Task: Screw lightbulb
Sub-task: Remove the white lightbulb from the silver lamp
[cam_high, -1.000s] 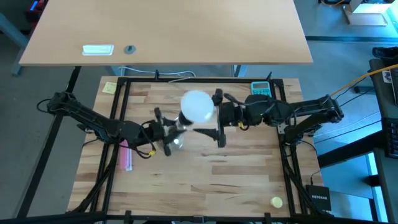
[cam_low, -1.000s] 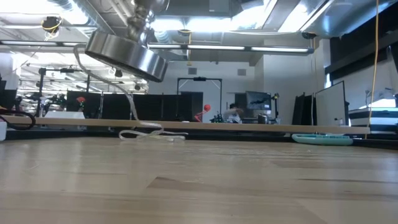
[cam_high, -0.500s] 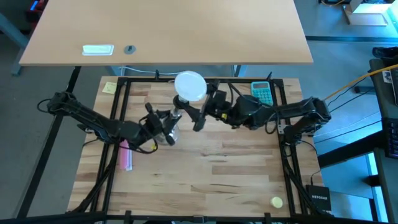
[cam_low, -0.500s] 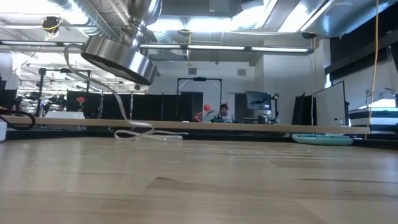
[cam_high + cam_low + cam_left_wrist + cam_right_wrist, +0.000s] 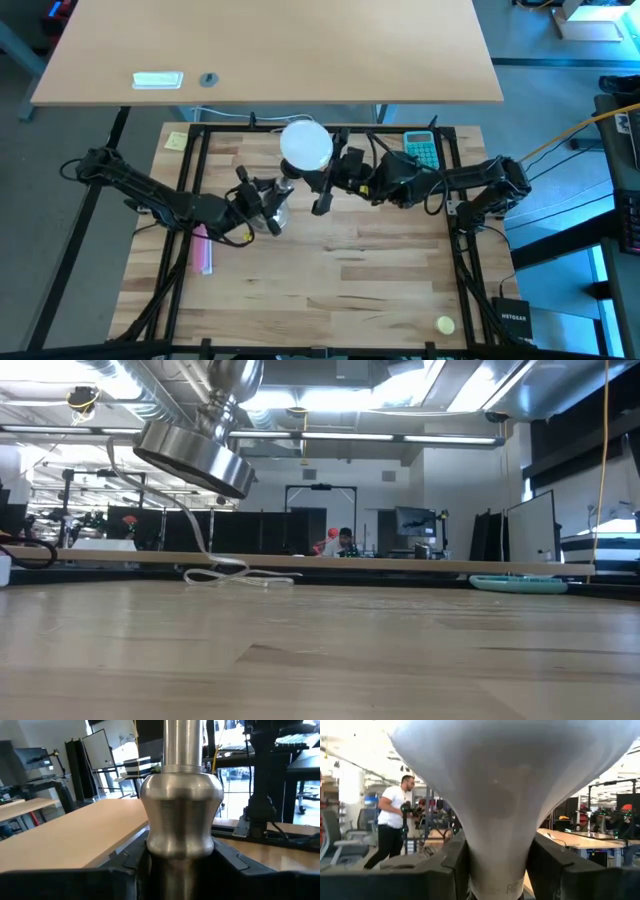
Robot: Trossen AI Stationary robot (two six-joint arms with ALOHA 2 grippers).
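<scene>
The white frosted lightbulb (image 5: 305, 145) is up in the air over the table's far middle, its neck meeting the top of the silvery socket stand (image 5: 279, 197). In the low view the stand's round base (image 5: 190, 455) hangs tilted above the table, and a pale cord (image 5: 225, 573) trails down from it. My left gripper (image 5: 262, 203) comes from the left and is shut on the stand. My right gripper (image 5: 310, 180) comes from the right and is shut on the bulb. My left gripper pinches the stand's stem just below its bulging collar (image 5: 182, 845) between the two fingers (image 5: 125, 867). The fingers lie across the stem. The stand is lifted clear of the table and tilted. My right gripper pinches the lightbulb's narrow neck (image 5: 497, 850) between its two fingers (image 5: 451, 865), below the wide globe. The fingers come roughly level from the table's right and lie across the neck. The bulb is clear of the table.
A pink stick (image 5: 204, 250) lies at the left. A teal calculator (image 5: 421, 148) sits at the far right, a yellow note (image 5: 177, 140) at the far left, a small yellow thing (image 5: 445, 323) near the front right. A person (image 5: 392, 827) walks in the room beyond.
The stand has tipped in my left gripper, and the bulb has swung toward the table's far left. My right gripper has followed it that way and turned about. Its fingers, wide apart a second ago, have closed on the bulb's neck.
</scene>
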